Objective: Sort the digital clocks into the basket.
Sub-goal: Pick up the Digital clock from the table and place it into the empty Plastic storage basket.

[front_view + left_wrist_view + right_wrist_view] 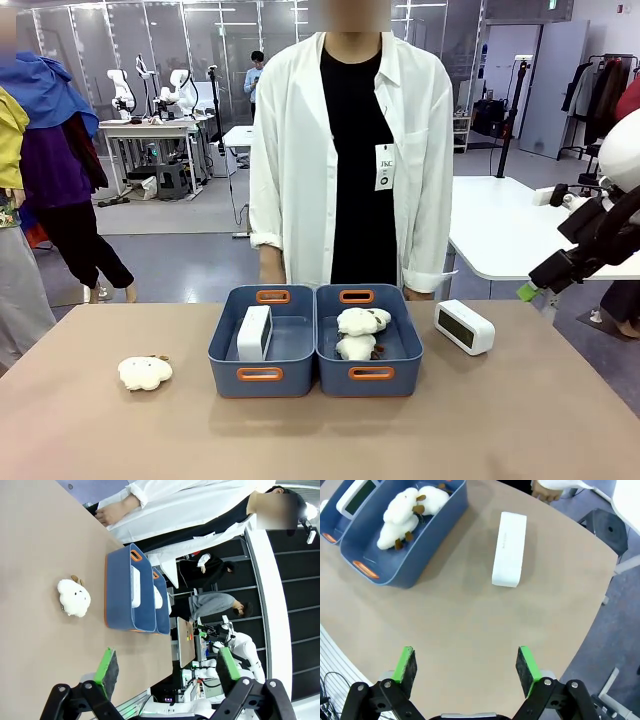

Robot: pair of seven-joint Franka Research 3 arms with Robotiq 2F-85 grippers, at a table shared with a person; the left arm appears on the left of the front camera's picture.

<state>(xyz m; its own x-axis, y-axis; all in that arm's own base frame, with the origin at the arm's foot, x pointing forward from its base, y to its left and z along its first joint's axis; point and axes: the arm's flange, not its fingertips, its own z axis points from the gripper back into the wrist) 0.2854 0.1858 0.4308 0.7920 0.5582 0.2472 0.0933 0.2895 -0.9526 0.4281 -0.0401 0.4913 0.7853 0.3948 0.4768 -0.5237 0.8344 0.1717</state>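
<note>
One white digital clock (254, 333) stands on edge inside the left dark-blue basket (262, 374); it is also in the left wrist view (134, 586), inside that basket (120, 592). A second digital clock (465, 327) lies on the table right of the bins, and the right wrist view has it (509, 549) ahead of my open right gripper (466, 669), well apart from it. In the front view my right gripper (527, 291) hangs above the table's right edge. My left gripper (165, 669) is open and holds nothing, high above the table.
The right blue bin (368, 372) holds two cream sheep plush toys (361, 332). A third plush (145, 373) lies on the table left of the bins. A person in a white shirt (350, 150) stands at the far side.
</note>
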